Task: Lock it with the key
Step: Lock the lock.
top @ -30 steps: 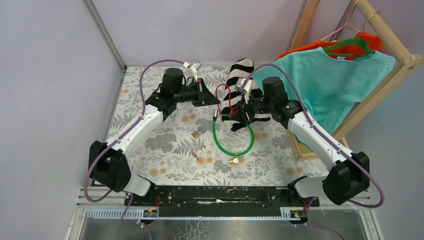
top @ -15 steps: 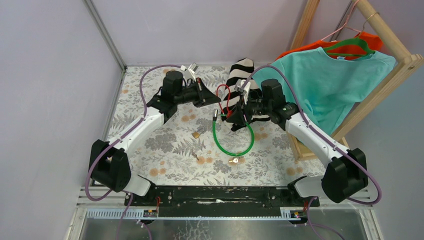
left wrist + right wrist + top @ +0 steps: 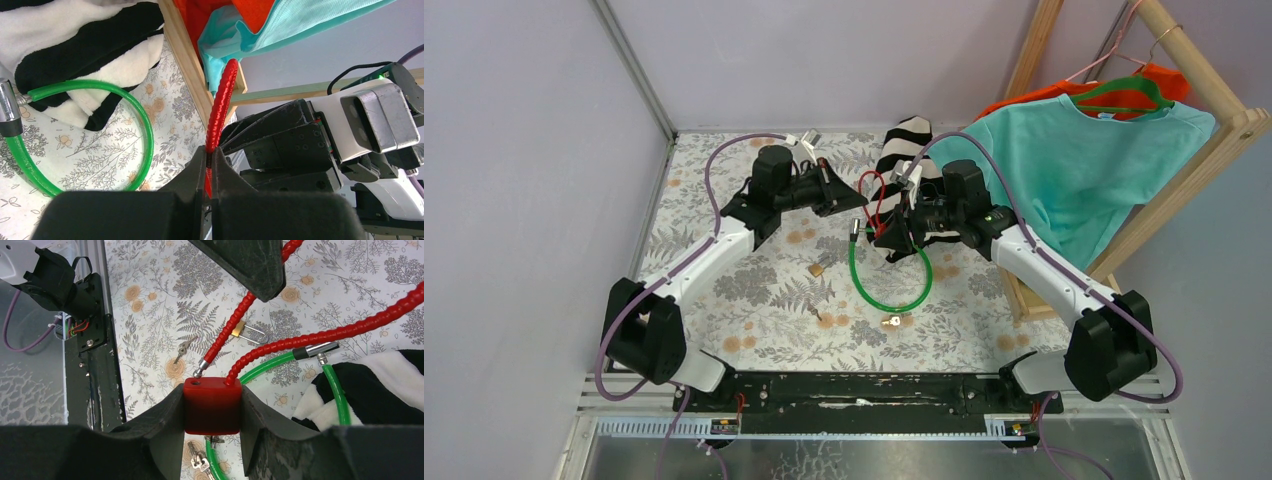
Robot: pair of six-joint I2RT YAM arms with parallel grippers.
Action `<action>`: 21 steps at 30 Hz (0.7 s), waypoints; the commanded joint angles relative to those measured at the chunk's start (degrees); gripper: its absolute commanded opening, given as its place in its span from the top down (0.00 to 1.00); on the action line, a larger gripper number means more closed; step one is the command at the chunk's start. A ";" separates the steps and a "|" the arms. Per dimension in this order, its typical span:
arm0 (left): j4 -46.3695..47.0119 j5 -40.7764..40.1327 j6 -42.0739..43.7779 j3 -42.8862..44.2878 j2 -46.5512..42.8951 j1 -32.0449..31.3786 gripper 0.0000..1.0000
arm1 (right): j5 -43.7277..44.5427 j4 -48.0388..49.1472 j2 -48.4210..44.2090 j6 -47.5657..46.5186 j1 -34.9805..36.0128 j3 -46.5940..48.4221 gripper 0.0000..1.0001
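Observation:
My right gripper (image 3: 212,390) is shut on the red lock body (image 3: 212,410), held above the table. The red cable (image 3: 300,337) loops out of one hole. Its metal free tip (image 3: 200,372) hovers just beside the other, empty hole. My left gripper (image 3: 211,152) is shut on the red cable (image 3: 220,110) a little behind that tip. A bunch of keys (image 3: 199,462) lies on the table by the green cable. In the top view both grippers meet mid-table, left gripper (image 3: 859,197) and right gripper (image 3: 886,232).
A green cable lock (image 3: 889,280) lies looped on the floral table beside a zebra plush (image 3: 904,150). A small brass padlock (image 3: 817,269) and a loose key (image 3: 824,318) lie left of it. A wooden rack with shirts (image 3: 1084,160) stands at the right.
Both grippers have edged slightly closer together, the right one shifting a little left with the lock body. Grips are unchanged.

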 commanded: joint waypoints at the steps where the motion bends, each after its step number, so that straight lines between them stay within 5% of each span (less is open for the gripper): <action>1: 5.15 0.47 -1.19 -0.53 0.80 -1.53 1.00 | -5.46 5.20 -0.34 0.26 1.87 0.95 1.00; 21: 6.21 -0.70 0.24 -3.53 0.07 -3.42 1.00 | 0.51 5.81 -0.15 2.72 1.83 2.07 1.00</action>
